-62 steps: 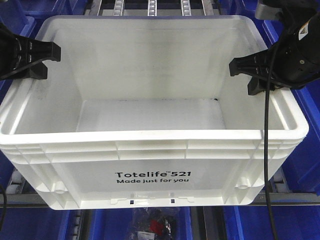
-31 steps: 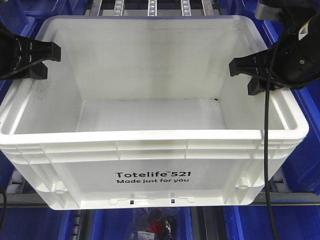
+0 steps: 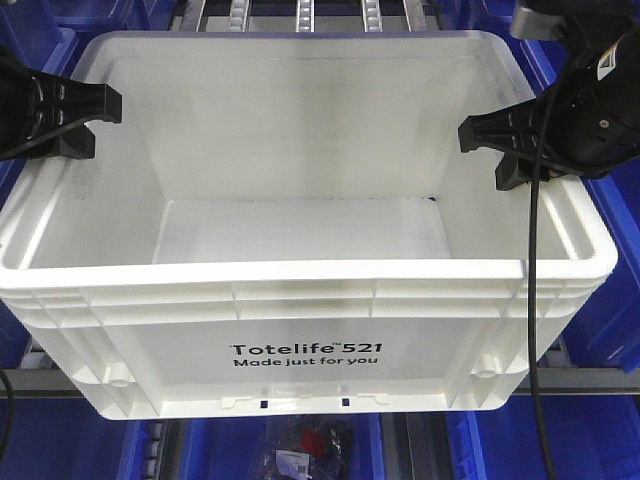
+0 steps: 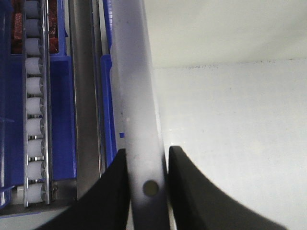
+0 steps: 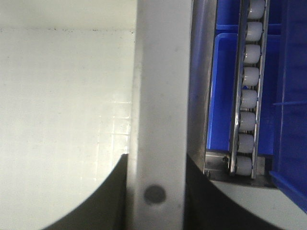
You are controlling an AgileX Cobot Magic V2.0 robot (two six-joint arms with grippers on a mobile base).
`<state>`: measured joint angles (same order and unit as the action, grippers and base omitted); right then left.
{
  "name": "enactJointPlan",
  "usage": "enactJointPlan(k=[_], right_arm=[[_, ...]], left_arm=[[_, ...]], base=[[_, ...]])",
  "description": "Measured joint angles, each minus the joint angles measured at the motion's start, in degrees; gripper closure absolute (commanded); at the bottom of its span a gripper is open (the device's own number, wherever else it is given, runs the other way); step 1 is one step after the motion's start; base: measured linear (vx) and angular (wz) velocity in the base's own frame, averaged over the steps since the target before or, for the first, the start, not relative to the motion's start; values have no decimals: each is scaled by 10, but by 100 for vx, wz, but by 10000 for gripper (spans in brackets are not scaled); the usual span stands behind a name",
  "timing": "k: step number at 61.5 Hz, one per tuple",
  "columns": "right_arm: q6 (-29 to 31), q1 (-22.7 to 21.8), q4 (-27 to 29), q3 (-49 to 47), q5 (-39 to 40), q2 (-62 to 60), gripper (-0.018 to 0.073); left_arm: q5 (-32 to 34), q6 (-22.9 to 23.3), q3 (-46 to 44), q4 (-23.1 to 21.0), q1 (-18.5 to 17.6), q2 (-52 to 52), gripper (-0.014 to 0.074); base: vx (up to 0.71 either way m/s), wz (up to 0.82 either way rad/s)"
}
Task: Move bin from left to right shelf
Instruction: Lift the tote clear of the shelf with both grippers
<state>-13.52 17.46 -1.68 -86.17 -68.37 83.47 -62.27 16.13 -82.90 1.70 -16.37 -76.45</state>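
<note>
- The bin (image 3: 305, 300) is filling the middle of the front view, open side up, with its black "Totelife 521" print facing the camera.
- The left gripper (image 3: 88, 122) is clamping the bin's left rim; in the wrist view its black fingers (image 4: 108, 196) are pressing on either side of the white rim strip (image 4: 139, 120).
- The right gripper (image 3: 495, 152) is doing the same on the right rim, with one finger (image 5: 103, 201) inside the wall and the other outside.
- A black cable (image 3: 533, 300) is hanging from the right arm across the bin's front corner.
- Blue bins (image 3: 605, 300) and roller tracks (image 4: 34, 110) are showing around and beneath the crate.
- Whether the base is touching the rails or hanging clear of them is hard to call from these angles.
- A clear packet (image 3: 305, 448) of dark bits is lying below the front edge.
</note>
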Motion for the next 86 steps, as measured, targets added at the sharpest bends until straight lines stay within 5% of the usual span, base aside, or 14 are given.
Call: enactJointPlan(k=[86], right_arm=[[0,0,0,0,-1,0,509]], left_arm=[[-2,0,0,0,0,0,603]], base=[[-14,-4]])
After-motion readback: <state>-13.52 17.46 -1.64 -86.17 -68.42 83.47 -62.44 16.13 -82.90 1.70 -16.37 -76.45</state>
